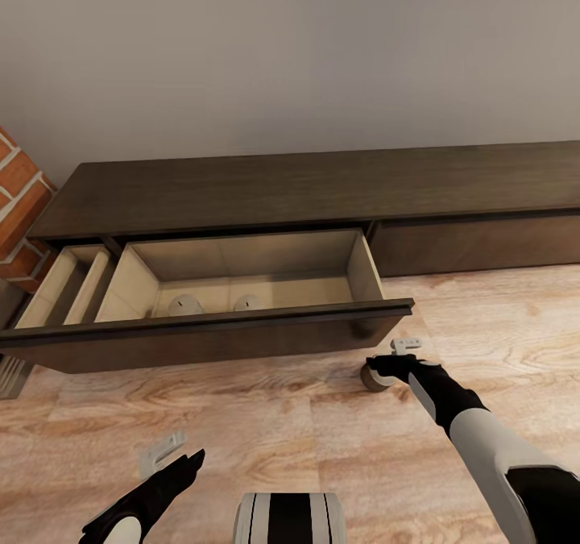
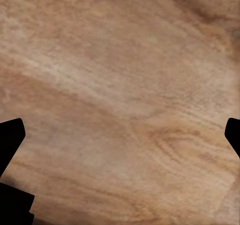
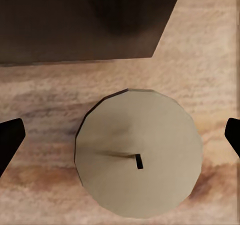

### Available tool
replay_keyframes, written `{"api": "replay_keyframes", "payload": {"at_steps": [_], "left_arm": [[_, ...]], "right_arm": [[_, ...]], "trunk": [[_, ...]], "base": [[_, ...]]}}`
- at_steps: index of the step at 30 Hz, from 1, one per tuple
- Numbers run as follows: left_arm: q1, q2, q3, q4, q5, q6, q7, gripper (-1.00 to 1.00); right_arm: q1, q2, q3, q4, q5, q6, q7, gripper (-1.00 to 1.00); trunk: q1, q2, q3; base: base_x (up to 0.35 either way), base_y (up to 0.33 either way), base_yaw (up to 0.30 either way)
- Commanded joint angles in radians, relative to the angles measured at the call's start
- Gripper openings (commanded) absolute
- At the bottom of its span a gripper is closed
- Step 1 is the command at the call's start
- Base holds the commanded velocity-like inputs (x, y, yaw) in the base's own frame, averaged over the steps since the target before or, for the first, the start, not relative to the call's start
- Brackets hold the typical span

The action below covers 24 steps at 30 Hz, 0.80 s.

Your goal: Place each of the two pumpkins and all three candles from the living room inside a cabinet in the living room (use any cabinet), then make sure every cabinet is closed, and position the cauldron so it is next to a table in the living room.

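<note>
R claw wide open, empty | candle centred under it on floor, drawer front just beyond | risk: off-centre close tips/rolls candle; lift may clip drawer edge

The open drawer of the cabinet has bare room across its right half; two candles sit at the left, apparently near its front. Its projecting front panel overhangs the floor just beside the third candle, otherwise clear all round.
</note>
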Motion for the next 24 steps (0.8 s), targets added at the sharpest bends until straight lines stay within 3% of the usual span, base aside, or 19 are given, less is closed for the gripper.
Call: {"api": "replay_keyframes", "payload": {"at_steps": [1,15,24], "left_arm": [[0.000,0.000,0.000,0.000,0.000,0.000,0.000,1.00],[0.000,0.000,-0.001,-0.001,0.000,0.001,0.006,1.00],[0.000,0.000,-0.001,0.000,0.000,0.002,0.006,1.00]], "right_arm": [[-0.001,0.000,0.000,0.001,0.000,0.000,-0.002,1.00],[-0.004,-0.001,-0.001,0.008,0.000,0.000,-0.012,1.00],[-0.020,-0.001,-0.002,0.007,0.000,0.001,-0.013,1.00]], "trunk": [[0.000,0.000,0.000],[0.000,0.000,0.000],[0.004,-0.002,-0.035]], "base": [[0.000,0.000,0.000],[0.000,0.000,0.000],[0.000,0.000,0.000]]}}
